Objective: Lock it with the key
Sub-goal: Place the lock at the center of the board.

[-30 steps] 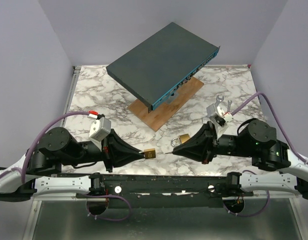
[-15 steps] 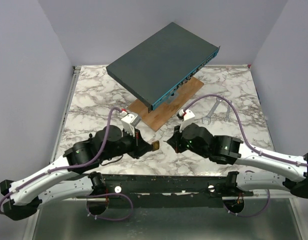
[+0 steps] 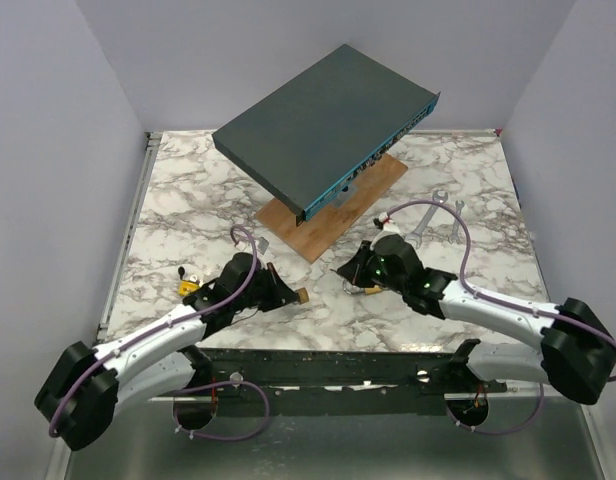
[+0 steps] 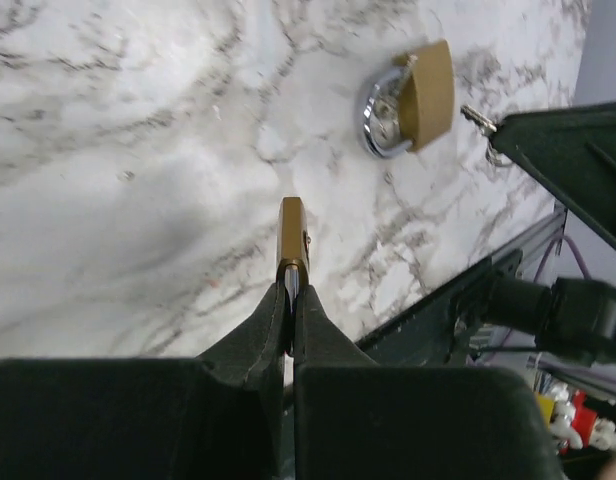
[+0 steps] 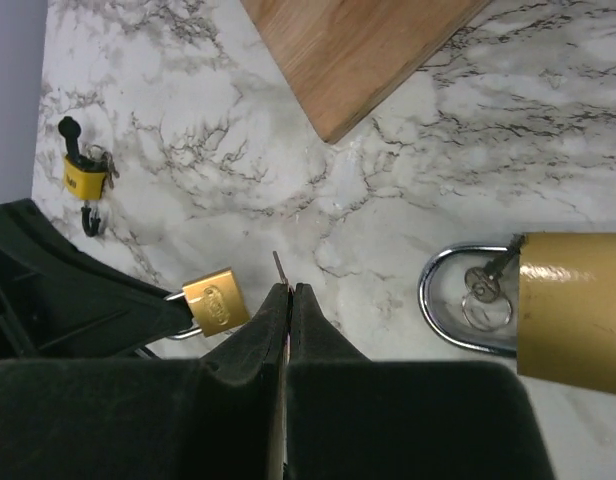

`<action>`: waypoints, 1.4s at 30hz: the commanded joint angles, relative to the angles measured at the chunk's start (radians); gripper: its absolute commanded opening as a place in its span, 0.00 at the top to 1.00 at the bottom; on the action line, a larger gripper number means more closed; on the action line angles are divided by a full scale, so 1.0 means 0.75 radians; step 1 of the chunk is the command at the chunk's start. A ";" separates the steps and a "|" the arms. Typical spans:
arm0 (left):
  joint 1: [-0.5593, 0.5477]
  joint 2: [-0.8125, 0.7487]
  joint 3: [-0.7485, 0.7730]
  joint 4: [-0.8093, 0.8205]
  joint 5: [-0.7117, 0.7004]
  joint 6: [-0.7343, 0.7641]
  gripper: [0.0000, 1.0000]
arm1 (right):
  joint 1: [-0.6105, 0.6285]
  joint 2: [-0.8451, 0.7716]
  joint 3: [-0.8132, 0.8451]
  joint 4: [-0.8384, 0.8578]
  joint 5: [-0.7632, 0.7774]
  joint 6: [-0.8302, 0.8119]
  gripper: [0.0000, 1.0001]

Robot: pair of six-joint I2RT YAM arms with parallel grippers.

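Two pinches: left gripper point(image 4: 291, 292) clamped on small brass padlock point(image 4: 293, 228), right gripper point(image 5: 288, 292) on key point(image 5: 277, 266). Likely light, rigid, slippery; hold key by bow.

The left arm point(image 3: 148, 345) and right arm point(image 3: 498, 312) are showing white shells on their long links, with rounded black housings at the joints. A thin purple cable is looping off each wrist, left point(image 3: 250, 234) and right point(image 3: 428, 204). The fingers point(image 4: 248, 350) are showing as matt black wedges, tapering to thin tips.
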 commanded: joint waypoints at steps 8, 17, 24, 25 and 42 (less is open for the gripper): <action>0.343 0.385 -0.104 0.678 0.125 -0.143 1.00 | -0.084 0.386 0.069 0.518 -0.278 0.109 0.99; 0.377 0.607 -0.048 0.712 0.164 -0.153 0.91 | -0.086 0.588 0.178 0.592 -0.315 0.123 0.99; 0.389 0.584 -0.023 0.571 0.120 -0.165 0.57 | -0.086 0.648 0.214 0.589 -0.344 0.101 0.99; 0.389 0.564 -0.013 0.533 0.105 -0.156 0.56 | -0.086 0.651 0.218 0.581 -0.346 0.095 0.99; 0.391 0.144 0.119 -0.215 -0.306 -0.145 0.42 | 0.075 0.794 0.356 0.428 -0.228 0.025 0.99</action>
